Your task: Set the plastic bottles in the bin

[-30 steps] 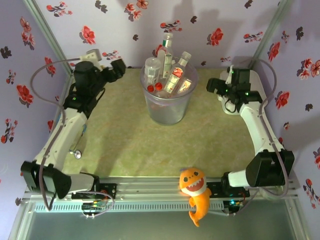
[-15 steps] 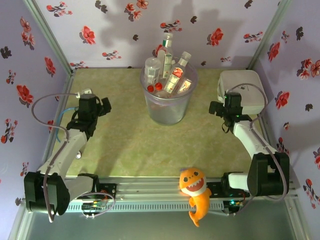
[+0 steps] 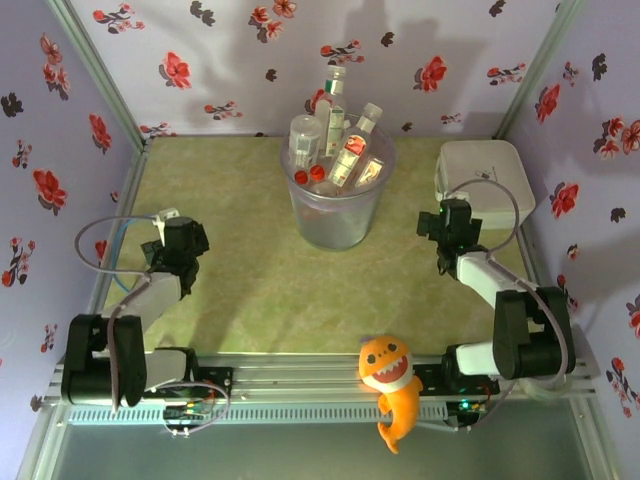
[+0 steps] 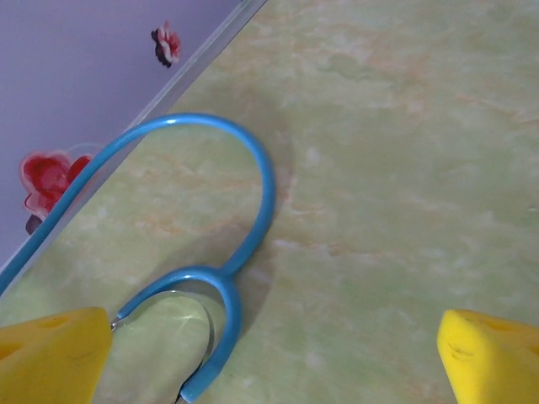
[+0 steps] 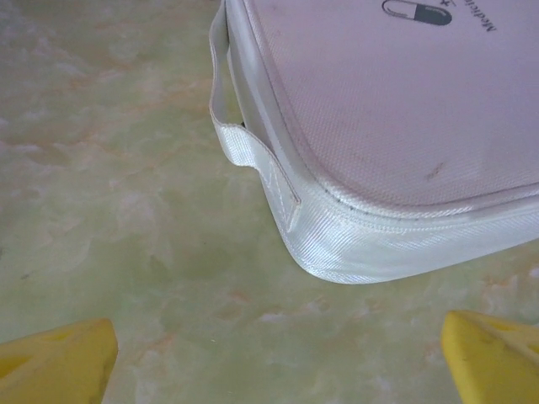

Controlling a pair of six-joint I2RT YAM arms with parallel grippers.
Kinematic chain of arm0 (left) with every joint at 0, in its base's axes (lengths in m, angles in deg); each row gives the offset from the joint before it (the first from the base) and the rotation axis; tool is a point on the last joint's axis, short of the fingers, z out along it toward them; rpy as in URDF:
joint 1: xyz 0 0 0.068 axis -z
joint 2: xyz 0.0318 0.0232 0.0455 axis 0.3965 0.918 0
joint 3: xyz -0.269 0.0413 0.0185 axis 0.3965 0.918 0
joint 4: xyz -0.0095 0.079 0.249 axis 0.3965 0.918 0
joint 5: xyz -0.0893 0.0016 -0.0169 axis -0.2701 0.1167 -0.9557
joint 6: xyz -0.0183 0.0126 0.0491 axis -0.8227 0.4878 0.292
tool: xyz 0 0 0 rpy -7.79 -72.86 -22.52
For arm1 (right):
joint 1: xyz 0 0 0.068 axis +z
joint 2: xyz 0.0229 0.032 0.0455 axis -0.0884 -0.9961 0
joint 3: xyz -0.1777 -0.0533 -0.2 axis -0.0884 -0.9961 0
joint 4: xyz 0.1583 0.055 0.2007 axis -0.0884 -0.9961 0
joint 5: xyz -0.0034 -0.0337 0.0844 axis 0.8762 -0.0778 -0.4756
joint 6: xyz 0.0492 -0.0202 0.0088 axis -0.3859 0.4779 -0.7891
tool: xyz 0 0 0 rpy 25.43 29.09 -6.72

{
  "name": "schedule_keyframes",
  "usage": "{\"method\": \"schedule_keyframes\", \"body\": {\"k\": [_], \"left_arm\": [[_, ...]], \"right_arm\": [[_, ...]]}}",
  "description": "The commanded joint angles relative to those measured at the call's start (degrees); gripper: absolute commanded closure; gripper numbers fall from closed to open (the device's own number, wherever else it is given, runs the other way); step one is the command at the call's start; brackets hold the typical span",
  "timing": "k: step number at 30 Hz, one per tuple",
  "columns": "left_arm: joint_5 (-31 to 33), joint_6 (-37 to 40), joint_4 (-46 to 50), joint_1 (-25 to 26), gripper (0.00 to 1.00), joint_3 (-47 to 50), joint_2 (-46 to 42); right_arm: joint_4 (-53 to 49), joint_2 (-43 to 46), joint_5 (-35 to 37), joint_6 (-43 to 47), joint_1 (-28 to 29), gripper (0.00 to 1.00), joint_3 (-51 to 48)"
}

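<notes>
Both arms retract toward near edge; left gripper [image 4: 269, 358] and right gripper [image 5: 278, 353] spread wide, empty; plastic bottles [image 3: 337, 140] stand in bin [image 3: 338, 218] far centre; white box [image 3: 480, 178] right

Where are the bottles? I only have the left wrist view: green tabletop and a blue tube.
Observer: The plastic bottles stand packed in the bin, at the far middle of the table.
Operator: Is either hand holding one?
Observer: No. The left hand and the right hand are both open and empty.
Operator: What does the right wrist see?
Observer: The corner of a white case, lying flat by the right wall.
</notes>
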Motion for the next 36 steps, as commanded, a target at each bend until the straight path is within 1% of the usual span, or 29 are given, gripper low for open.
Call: {"method": "schedule_keyframes", "body": {"k": [1, 6, 7, 9, 11, 12, 14, 16, 19, 21, 23, 24, 25, 26, 27, 28, 29, 30, 31, 32, 36], "left_arm": [[2.5, 1.4, -10.6, -1.7, 0.0, 1.3, 3.0], [1.1, 6.9, -19.7, -1.9, 0.0, 1.5, 6.8], [0.8, 8.0, -21.0, -1.9, 0.0, 1.3, 7.7], [0.3, 9.5, -23.4, -1.9, 0.0, 0.8, 9.3], [-1.5, 9.3, -21.3, -2.4, 0.0, -1.3, 11.0], [-2.6, 9.0, -20.9, -2.4, 0.0, -1.8, 11.6], [-5.4, 9.7, -29.6, -2.6, 0.0, 0.6, 14.7], [-6.5, 9.8, -27.6, -2.5, 0.0, -0.1, 14.5], [-8.2, 10.7, -31.2, -2.5, 0.0, 1.7, 14.5], [-10.3, 11.6, -33.3, -2.5, 0.0, 2.8, 14.7], [-11.4, 11.6, -37.3, -2.5, 0.0, 4.8, 15.7], [-11.5, 11.7, -42.1, -2.8, 0.0, 6.2, 17.6], [-11.7, 12.1, -41.7, -2.7, 0.0, 6.0, 17.4], [-12.1, 11.2, -38.7, -2.9, 0.0, 5.5, 16.5], [-12.0, 11.9, -41.9, -3.0, 0.0, 6.0, 17.7], [-12.0, 11.8, -40.7, -2.9, 0.0, 5.8, 17.1], [-12.1, 11.5, -40.4, -2.9, 0.0, 5.7, 17.0], [-12.1, 11.9, -41.5, -2.9, 0.0, 5.9, 17.4], [-12.0, 11.6, -40.4, -2.9, 0.0, 5.8, 17.2], [-12.1, 11.8, -41.2, -2.9, 0.0, 5.8, 17.4], [-12.1, 11.7, -40.8, -2.9, 0.0, 5.8, 17.3]], "right_arm": [[10.1, -1.8, 3.5, 1.6, 1.0, 0.01, -3.3], [20.9, -4.0, 3.8, 2.3, 1.3, 0.01, -7.2], [20.9, -4.0, 3.8, 2.5, 1.4, 0.01, -7.0], [24.1, -5.1, 4.5, 3.8, 1.3, 0.01, -7.5], [28.0, -7.4, 4.7, 4.3, 1.2, 0.01, -8.1], [29.7, -8.8, 6.1, 4.3, 1.2, 0.01, -8.1], [26.7, -8.3, 5.7, 2.6, 0.5, 0.01, -7.1], [30.3, -8.6, 5.2, 2.5, 0.1, 0.01, -8.8], [35.1, -8.2, 3.4, 2.1, -0.8, 0.01, -11.5], [35.6, -7.9, 3.0, 1.8, -1.0, 0.01, -12.1], [37.3, -8.4, 1.9, 1.3, -1.7, 0.01, -12.8], [37.9, -8.7, 1.8, 0.3, -2.4, 0.01, -13.4], [40.9, -10.9, 0.3, 0.1, -2.9, 0.01, -14.4], [47.3, -13.0, 0.9, 0.9, -2.8, 0.01, -15.3], [45.7, -11.9, 0.6, 0.6, -2.8, 0.01, -15.1], [40.4, -10.2, 0.6, -0.3, -2.8, 0.01, -14.1], [40.1, -10.6, 0.8, -0.2, -2.8, 0.01, -13.7], [42.2, -11.8, 1.0, -0.1, -2.9, 0.01, -13.8], [42.1, -11.8, 0.8, -0.2, -3.1, 0.01, -13.8], [39.8, -10.9, 0.7, -0.5, -3.2, 0.01, -13.5], [40.7, -11.2, 0.7, -0.4, -3.2, 0.01, -13.6]]}}
